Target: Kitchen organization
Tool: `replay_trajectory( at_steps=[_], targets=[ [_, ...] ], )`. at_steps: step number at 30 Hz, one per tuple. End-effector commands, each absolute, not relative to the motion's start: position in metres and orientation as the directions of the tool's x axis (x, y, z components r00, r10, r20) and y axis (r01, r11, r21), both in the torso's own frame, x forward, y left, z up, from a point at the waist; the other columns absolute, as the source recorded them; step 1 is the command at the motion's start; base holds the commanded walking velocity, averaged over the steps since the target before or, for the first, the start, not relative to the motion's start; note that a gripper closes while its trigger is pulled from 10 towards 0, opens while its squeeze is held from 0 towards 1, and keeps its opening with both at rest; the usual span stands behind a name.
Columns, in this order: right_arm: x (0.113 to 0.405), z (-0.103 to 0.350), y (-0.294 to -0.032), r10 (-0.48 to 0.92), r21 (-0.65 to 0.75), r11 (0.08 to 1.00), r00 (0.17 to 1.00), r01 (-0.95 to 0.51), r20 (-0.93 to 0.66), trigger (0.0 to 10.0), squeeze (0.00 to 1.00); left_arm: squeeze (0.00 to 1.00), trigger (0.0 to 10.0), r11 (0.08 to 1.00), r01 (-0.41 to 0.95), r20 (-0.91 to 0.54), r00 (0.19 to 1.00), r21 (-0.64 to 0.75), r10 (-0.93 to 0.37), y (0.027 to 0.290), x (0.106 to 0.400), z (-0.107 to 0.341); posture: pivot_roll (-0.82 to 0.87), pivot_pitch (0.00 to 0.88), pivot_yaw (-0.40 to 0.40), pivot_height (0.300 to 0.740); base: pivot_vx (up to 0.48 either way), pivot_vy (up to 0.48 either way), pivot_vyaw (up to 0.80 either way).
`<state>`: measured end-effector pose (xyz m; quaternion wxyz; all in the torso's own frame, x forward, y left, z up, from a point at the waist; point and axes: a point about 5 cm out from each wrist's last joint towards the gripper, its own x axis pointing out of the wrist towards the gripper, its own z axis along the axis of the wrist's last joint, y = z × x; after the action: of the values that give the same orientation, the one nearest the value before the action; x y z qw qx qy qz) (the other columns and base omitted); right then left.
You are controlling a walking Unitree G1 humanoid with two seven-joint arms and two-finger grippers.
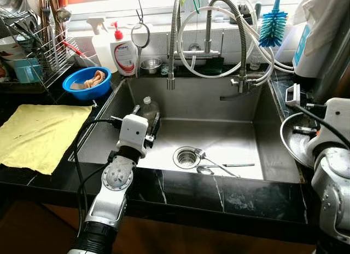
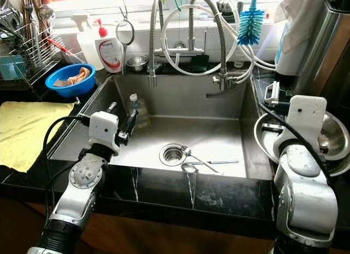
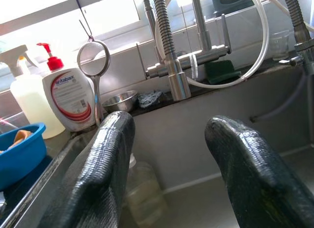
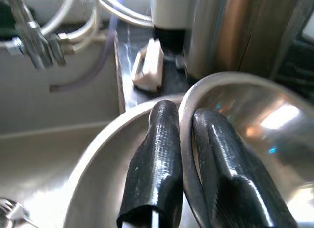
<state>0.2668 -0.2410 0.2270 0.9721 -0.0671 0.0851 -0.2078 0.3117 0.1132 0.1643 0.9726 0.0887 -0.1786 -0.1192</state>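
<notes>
Now left hand [image 3: 167,174] spread by bottle [image 3: 142,193] – half hidden; right hand [image 4: 189,164] pinches bowl [image 4: 235,105] rim.

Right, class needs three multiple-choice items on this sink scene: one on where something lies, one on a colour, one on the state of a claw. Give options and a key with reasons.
1. Where does the clear bottle lie?
A. In the sink's left back corner
B. On the yellow cloth
C. In the dish rack

2. What colour is the bowl on the counter left of the sink?
A. Red
B. Blue
C. White

3. What is the right claw doing?
A. Hanging open over the drain
B. Gripping the bottle brush
C. Pinching the rim of a steel bowl

Key:
1 A, the bottle leans by the left wall, just ahead of the open left claw.
2 B, the bowl is plainly blue.
3 C, the right wrist view shows a finger on either side of the rim.
</notes>
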Motion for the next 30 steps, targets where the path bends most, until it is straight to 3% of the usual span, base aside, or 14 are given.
replay_trajectory(
  at_steps=[1, 5, 17, 18, 19, 21, 23, 30],
  targets=[
    [0.266, 0.24, -0.239, -0.405, -0.155, 0.908, 0.91, 0.389, -0.092, 0.0, 0.0, 0.0, 10.0, 0.956, 0.197, 0.318, 0.912, 0.215, -0.26, 0.116, 0.313, 0.163, -0.27, 0.0, 0.122, 0.74, 0.0, 0.0, 0.0],
    [0.27, 0.275, -0.227, -0.357, -0.159, 0.921, 0.934, 0.356, 0.024, 0.0, 0.0, 0.0, 10.0, 0.956, 0.205, 0.313, 0.912, 0.209, -0.264, 0.114, 0.314, 0.162, -0.28, 0.0, 0.117, 0.74, 0.0, 0.0, 0.0],
    [0.279, 0.3, -0.217, -0.287, -0.107, 0.946, 0.943, 0.307, 0.167, 0.0, 0.0, 0.0, 10.0, 0.96, 0.201, 0.319, 0.913, 0.196, -0.256, 0.111, 0.315, 0.162, -0.29, 0.0, 0.106, 0.74, 0.0, 0.0, 0.0],
    [0.285, 0.295, -0.208, -0.217, -0.152, 0.958, 0.959, 0.245, 0.181, 4.4, 0.0, 0.0, 10.0, 0.962, 0.195, 0.322, 0.913, 0.191, -0.249, 0.112, 0.316, 0.162, -0.29, 0.0, 0.111, 0.74, 0.0, 0.0, 0.0],
    [0.288, 0.292, -0.2, -0.149, -0.193, 0.963, 0.968, 0.189, 0.202, 10.0, 0.0, 0.0, 10.0, 0.964, 0.193, 0.323, 0.914, 0.183, -0.245, 0.112, 0.317, 0.162, -0.29, 0.0, 0.111, 0.74, 0.0, 0.0, 0.0],
    [0.295, 0.283, -0.176, 0.006, -0.258, 0.965, 0.981, 0.046, 0.196, 10.0, 0.0, 0.0, 10.0, 0.965, 0.194, 0.323, 0.915, 0.177, -0.243, 0.111, 0.317, 0.162, -0.3, 0.0, 0.112, 0.74, 0.0, 0.0, 0.0],
    [0.301, 0.273, -0.158, 0.115, -0.187, 0.979, 0.978, -0.082, 0.175, 10.0, 0.0, 0.0, 10.0, 0.964, 0.197, 0.325, 0.913, 0.179, -0.247, 0.109, 0.317, 0.162, -0.3, 0.0, 0.114, 0.74, 0.0, 0.0, 0.0],
    [0.314, 0.239, -0.126, 0.365, -0.172, 0.923, 0.924, -0.343, 0.116, 10.0, 0.0, 0.0, 10.0, 0.97, 0.172, 0.341, 0.913, 0.173, -0.223, 0.111, 0.317, 0.163, -0.27, 0.0, 0.102, 0.74, 0.0, 0.0, 0.0]
  ],
)
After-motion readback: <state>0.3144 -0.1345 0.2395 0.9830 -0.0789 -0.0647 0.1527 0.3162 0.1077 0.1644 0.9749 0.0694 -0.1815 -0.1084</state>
